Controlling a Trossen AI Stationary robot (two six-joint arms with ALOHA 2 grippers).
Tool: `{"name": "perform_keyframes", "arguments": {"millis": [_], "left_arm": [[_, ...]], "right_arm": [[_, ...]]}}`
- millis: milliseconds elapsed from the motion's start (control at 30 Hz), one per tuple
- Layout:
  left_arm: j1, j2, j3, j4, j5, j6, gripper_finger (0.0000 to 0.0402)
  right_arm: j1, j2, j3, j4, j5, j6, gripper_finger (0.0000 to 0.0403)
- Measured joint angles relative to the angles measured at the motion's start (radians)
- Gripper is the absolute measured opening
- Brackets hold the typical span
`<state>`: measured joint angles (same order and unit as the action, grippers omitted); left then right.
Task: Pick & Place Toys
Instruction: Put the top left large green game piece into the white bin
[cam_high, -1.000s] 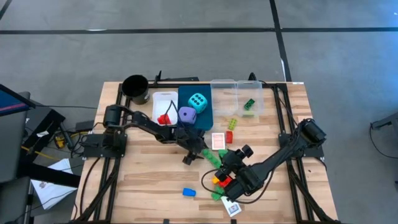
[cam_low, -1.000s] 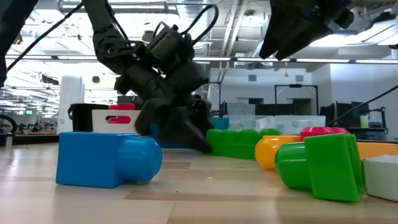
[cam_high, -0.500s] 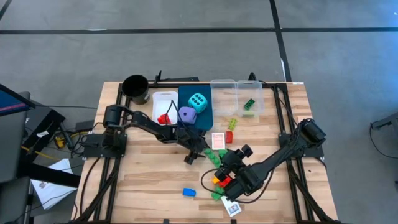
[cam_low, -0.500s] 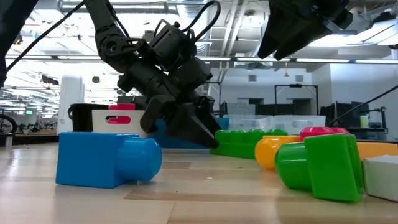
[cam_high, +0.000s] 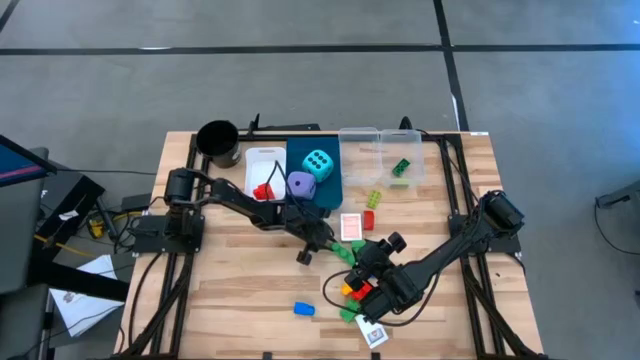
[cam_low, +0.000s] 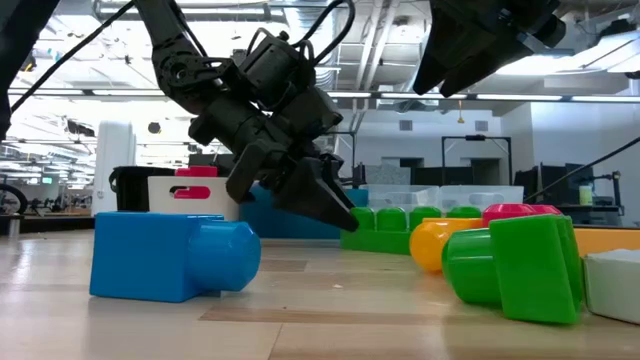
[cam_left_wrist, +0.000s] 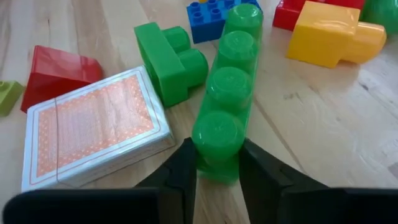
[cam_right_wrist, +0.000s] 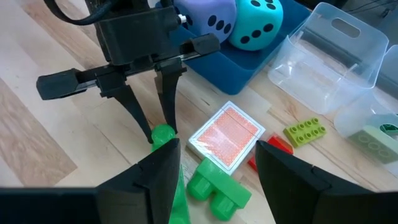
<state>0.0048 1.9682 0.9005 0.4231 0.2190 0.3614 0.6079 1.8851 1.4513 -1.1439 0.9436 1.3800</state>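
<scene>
left claw (cam_left_wrist: 214, 163) pinching end of long green brick (cam_left_wrist: 226, 90), lying on desk (cam_high: 230, 280) centre, card deck (cam_left_wrist: 93, 134) at its 1 | rigid, light, slick plastic; grip flat sides under end stud | right claw (cam_right_wrist: 214, 163) half-open, empty, hovering at 4

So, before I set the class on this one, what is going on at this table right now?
The left end effector has its fingers against both sides of one end of a long green four-stud brick lying on the wooden table, beside a pack of orange-backed cards. The right end effector hangs open above the nearby pile of loose bricks, holding nothing. A cyan die and a purple die already sit in the blue bin, and many bricks are not yet sorted.
</scene>
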Motion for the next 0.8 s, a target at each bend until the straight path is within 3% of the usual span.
{"name": "perform_keyframes", "arguments": {"millis": [133, 267, 333, 500, 633, 800], "left_arm": [[0.000, -0.034, -0.003, -0.033, -0.006, 0.000, 0.0081], [0.000, -0.136, -0.003, -0.095, -0.020, 0.005, 0.0019], [0.002, -0.206, -0.002, -0.163, -0.071, 0.031, 0.0001], [0.016, -0.388, -0.001, -0.320, -0.195, 0.059, 0.0000], [0.034, -0.481, -0.021, -0.371, -0.152, 0.054, 0.0000], [0.034, -0.479, -0.125, -0.219, 0.024, 0.059, 0.0031]], "right_arm": [[0.001, 0.000, 0.000, 0.000, 0.017, 0.000, 0.0202], [0.007, 0.000, 0.000, -0.003, 0.051, -0.001, 0.0202], [0.009, 0.000, 0.000, -0.005, 0.058, -0.002, 0.0202], [0.017, 0.000, 0.000, -0.011, 0.061, -0.003, 0.0202], [0.020, 0.000, 0.000, -0.007, 0.061, -0.003, 0.0202], [0.017, 0.000, 0.000, 0.001, 0.062, -0.024, 0.0202]]}}
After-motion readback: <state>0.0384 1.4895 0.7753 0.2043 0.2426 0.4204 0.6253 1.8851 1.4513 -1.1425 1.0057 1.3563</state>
